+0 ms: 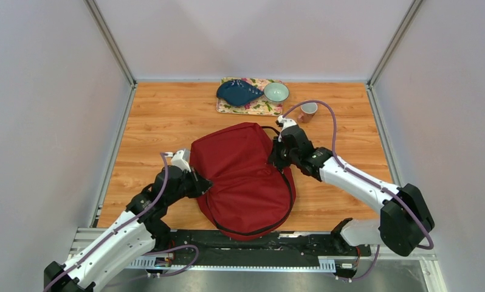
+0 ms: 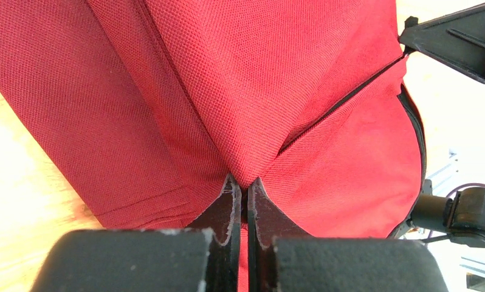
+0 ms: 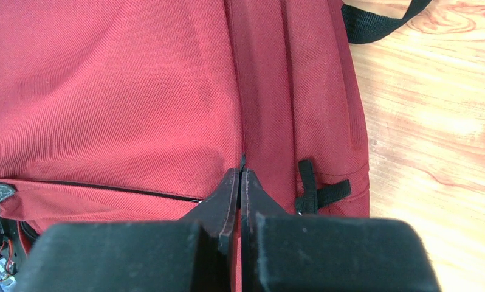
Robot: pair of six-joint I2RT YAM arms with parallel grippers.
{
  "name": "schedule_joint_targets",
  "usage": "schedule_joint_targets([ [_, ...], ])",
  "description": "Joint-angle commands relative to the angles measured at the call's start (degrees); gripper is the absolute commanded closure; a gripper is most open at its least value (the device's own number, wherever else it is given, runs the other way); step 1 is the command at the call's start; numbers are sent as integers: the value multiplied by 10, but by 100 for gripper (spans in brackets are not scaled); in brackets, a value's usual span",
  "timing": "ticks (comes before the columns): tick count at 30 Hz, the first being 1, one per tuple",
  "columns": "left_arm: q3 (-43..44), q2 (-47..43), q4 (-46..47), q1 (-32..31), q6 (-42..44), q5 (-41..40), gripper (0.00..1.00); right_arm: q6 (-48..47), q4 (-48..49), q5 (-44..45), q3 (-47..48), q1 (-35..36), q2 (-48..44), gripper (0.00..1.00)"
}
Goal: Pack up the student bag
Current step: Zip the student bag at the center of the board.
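Red woven cloth is nipped between the almost-closed fingers of the left gripper (image 2: 244, 185), and a peaked fold of the student bag (image 2: 258, 91) rises just ahead of its tips. The right gripper (image 3: 241, 176) is drawn in as tightly on a raised seam of the same bag. A black zipper line (image 3: 106, 190) runs off to its left, apparently closed, and a black pull tab (image 3: 316, 191) hangs just to its right.

From above, the bag lies flat on the table (image 1: 161, 121) between the two grippers, one at each flank. Beyond the right gripper sit a cup (image 1: 308, 111), a bowl (image 1: 276, 92) and a blue pouch (image 1: 239, 92) on a floral mat (image 1: 252, 108).

This looks like bracing the bag to get it open. Both pinches are shallow, so any lift should be slow and even, or the cloth may slide out. The left pinch could anchor while the right lets go and shifts to the pull tab.
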Motion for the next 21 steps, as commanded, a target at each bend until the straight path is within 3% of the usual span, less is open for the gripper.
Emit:
schedule_joint_targets([
  [1,24,16,-8,3,31,-24,100,-6,-4,25,-26,-15,-42,100],
  [7,95,112,36,14,96,6,100,15,-9,29,-58,-15,-94,100],
  [13,197,241,80,95,139,126,100,21,-20,40,-74,-15,-118,99],
  [15,223,269,86,110,134,164,100,21,-29,52,-68,-16,-118,81],
  [16,231,292,83,110,134,172,92,21,-34,55,-64,-19,-118,73],
  [17,237,299,82,109,132,192,86,20,-45,64,-63,-20,-122,54],
  [18,234,304,81,110,126,199,80,15,-49,65,-60,-22,-126,45],
  [21,184,278,88,110,102,193,54,11,-66,72,-61,-27,-158,30],
])
